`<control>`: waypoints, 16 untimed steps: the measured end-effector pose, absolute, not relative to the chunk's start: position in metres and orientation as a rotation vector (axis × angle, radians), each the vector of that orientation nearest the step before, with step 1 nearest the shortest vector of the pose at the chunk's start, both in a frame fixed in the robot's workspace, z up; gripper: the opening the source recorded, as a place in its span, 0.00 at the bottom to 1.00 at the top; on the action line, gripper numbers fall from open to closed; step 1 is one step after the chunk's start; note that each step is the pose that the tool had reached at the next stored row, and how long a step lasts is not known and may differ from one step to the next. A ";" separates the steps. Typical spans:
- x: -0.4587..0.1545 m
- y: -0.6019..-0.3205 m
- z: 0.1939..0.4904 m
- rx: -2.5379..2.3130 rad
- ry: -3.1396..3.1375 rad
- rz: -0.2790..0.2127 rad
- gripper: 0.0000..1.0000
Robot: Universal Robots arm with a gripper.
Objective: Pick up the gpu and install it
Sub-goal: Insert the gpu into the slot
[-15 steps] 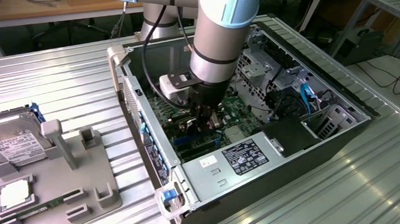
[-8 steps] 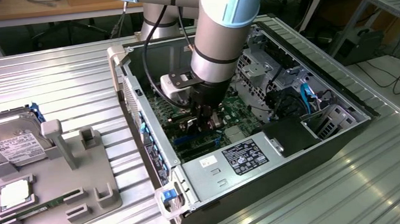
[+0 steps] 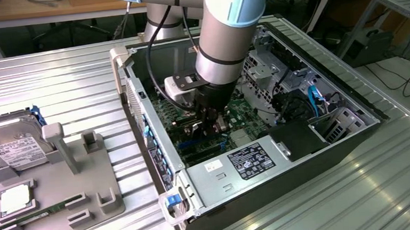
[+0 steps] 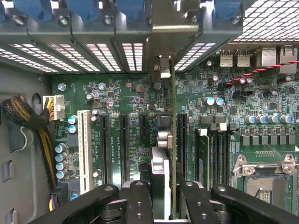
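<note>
Gripping the thin flat GPU card (image 4: 164, 154) edge-on between closed black fingers (image 4: 140, 200), the gripper (image 3: 213, 126) hangs low inside the open black computer case (image 3: 346, 93). Picking looks done; seating remains. From the card: white slot (image 4: 85, 149) and black slots (image 4: 124, 140) leftward, RAM slots (image 4: 217, 154) rightward, close.

We see a workshop with a ribbed metal work surface (image 3: 60, 86) filling most of the frame, catching bright glare at the lower right. Along the top edge runs a wooden bench (image 3: 56, 6), dark space beneath it. At the upper right, cables (image 3: 395, 79) trail across a pale floor.
</note>
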State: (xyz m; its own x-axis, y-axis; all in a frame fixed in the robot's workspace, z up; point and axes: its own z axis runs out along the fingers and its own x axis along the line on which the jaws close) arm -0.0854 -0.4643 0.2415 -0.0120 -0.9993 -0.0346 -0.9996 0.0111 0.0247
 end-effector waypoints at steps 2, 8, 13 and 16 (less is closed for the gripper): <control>-0.085 -0.464 0.241 -2.204 2.229 0.064 0.28; -0.085 -0.464 0.241 -2.209 2.234 0.053 0.28; -0.085 -0.463 0.241 -2.211 2.237 0.049 0.28; -0.085 -0.462 0.241 -2.210 2.237 0.049 0.28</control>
State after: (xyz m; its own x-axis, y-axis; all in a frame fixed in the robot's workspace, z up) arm -0.0847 -0.4616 0.2414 -0.0120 -0.9997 -0.0193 -0.9996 0.0115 0.0244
